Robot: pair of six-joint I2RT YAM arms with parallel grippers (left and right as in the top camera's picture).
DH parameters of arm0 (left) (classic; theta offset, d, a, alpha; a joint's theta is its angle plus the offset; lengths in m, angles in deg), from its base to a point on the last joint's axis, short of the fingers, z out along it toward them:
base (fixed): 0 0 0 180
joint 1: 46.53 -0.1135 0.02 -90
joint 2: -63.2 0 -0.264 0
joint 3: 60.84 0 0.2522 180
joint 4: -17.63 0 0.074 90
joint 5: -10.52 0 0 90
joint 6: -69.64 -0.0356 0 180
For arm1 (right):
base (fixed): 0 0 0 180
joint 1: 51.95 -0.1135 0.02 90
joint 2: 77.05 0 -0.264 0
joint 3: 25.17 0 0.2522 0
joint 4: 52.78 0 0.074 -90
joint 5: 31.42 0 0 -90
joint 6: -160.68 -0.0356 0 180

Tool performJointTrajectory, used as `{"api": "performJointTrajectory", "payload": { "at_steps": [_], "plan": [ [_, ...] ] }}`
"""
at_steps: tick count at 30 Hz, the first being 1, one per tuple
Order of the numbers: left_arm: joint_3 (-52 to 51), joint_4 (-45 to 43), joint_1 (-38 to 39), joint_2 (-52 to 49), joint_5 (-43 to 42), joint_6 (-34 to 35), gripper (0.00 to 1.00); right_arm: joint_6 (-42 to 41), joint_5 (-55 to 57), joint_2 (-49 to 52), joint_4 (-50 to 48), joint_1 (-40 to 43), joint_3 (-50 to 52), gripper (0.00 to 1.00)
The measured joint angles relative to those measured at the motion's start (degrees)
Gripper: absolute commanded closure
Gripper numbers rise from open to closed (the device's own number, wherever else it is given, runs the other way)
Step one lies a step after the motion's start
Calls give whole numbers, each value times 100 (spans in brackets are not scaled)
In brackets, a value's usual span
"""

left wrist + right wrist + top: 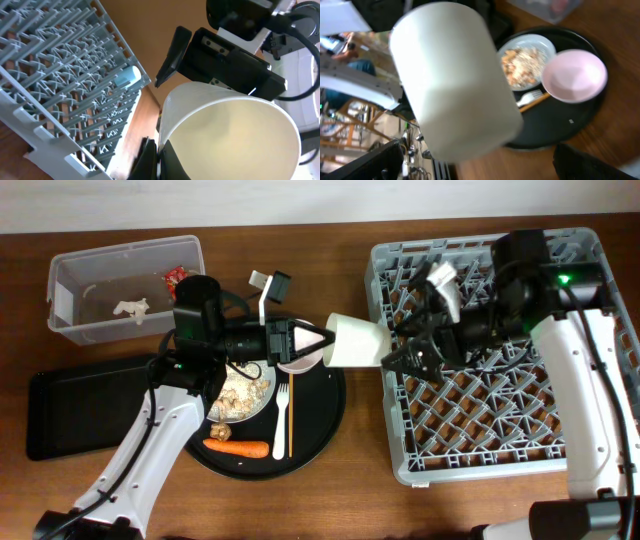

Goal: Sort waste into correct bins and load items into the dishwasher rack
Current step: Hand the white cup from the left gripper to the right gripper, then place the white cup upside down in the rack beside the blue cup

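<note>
The cream cup [356, 342], a smooth matte tapered cylinder, is held on its side in the air above the counter [400, 500], between the round black serving tray [322, 430] and the dishwasher rack [520, 420]. Its open mouth is turned twd the tray side and its closed base twd the rack. The thin rim is pinched by the left tool [322, 340], jaws closed together on the wall; in the left wrist view the hollow pale inside is seen w/ a dark finger [149, 160] at the rim. The right tool [402, 350] is set at the cup's base end w/ jaws spread wide apart; whether the cup is touched by them cannot be told. The rack is a large square grey plastic crate w/ lattice walls & a grid of upright pegs, and a small light-blue cup [127, 76] is lying on its side among the pegs. On the glossy serving tray are set a round white plate [546, 44] carrying pale rice-like crumbs [522, 62], a shallow pinkish bowl [575, 75], a white fork [282, 420], a thin wooden chopstick [291, 425] just beside it, and an orange carrot [238, 447] nr the front edge. At the far left, a clear plastic tub [70, 320] holds a shiny red wrapper [177, 276] & a crumpled white paper scrap [130, 307]; a shallow black rectangular tray [80, 415] lies in front of it.
</note>
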Motion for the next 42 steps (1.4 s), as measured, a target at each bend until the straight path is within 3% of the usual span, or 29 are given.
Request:
{"api": "performJointTrajectory", "payload": {
  "at_steps": [6, 11, 19, 20, 23, 25, 28, 32, 33, 36, 42],
  "plan": [
    [0, -4, 0, 0, -157, 170, 100, 188, -190, 0, -168, -487, 0, 2],
    [0, -26, 11, 0, -284, 238, 100, 223, -197, 0, -269, -640, 0, 30],
    [0, -31, 11, 0, -374, 260, 100, 291, -149, 0, -328, -643, 0, 34],
    [0, -37, 11, 0, -372, 260, 95, 291, -149, 0, -348, -643, 0, 35],
    [0, -48, 11, 0, -348, 289, 63, 293, -160, 0, -393, -643, 0, 35],
    [0, -46, 15, 0, -350, 271, 55, 262, -122, 0, -417, -643, 0, 35],
    [2, -13, 22, 0, -350, 247, 53, -17, 236, 0, -417, -643, 0, 36],
    [28, 699, 20, 0, -155, -138, 50, -916, 1399, -4, -404, -619, 0, 36],
    [68, 1510, 11, -2, 225, -503, 50, -1128, 1694, -4, -409, -592, 0, 36],
    [76, 2876, 31, -2, 1220, -1128, 49, -1818, 2465, -4, -398, -352, -2, 36],
    [63, 4352, 42, -2, 3958, -1786, 47, -3027, 3595, -4, -245, 599, -20, 39]
  ]
}}
